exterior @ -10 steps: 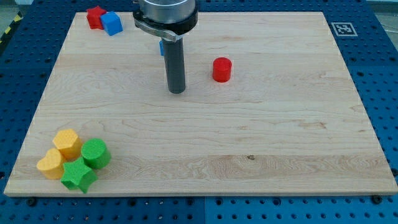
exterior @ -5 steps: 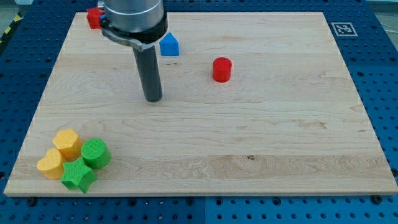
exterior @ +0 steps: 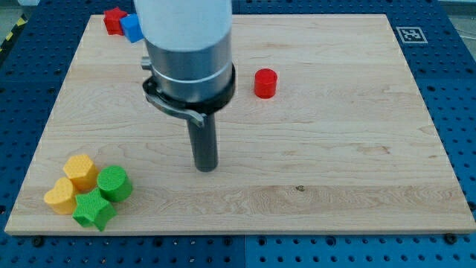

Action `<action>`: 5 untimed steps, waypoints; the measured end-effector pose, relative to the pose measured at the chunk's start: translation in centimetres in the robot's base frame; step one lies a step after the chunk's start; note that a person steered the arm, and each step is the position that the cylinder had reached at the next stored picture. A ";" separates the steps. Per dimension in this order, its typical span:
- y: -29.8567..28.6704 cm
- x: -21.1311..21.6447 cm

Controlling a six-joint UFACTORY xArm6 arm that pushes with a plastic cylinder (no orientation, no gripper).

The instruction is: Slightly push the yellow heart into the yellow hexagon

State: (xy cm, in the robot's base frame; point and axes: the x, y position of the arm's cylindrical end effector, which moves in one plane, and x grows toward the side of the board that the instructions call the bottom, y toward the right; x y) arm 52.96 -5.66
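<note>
The yellow hexagon (exterior: 79,171) and the yellow heart (exterior: 59,196) sit touching at the board's lower left, the heart just below-left of the hexagon. A green cylinder (exterior: 114,183) and a green star (exterior: 94,210) press against them on the right. My tip (exterior: 205,167) rests on the board near its lower middle, well to the right of this cluster and touching no block.
A red cylinder (exterior: 265,83) stands right of the arm in the upper middle. A red block (exterior: 114,19) and a blue block (exterior: 132,27) sit at the top left corner. The arm's body hides part of the upper board.
My tip has moved down the view and slightly right, from near the board's centre toward its lower middle. The blue house-shaped block is now hidden behind the arm. No block has moved.
</note>
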 end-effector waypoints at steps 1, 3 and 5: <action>-3.7 -0.5; -13.0 -3.5; -20.7 -3.9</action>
State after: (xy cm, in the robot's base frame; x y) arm 49.06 -26.35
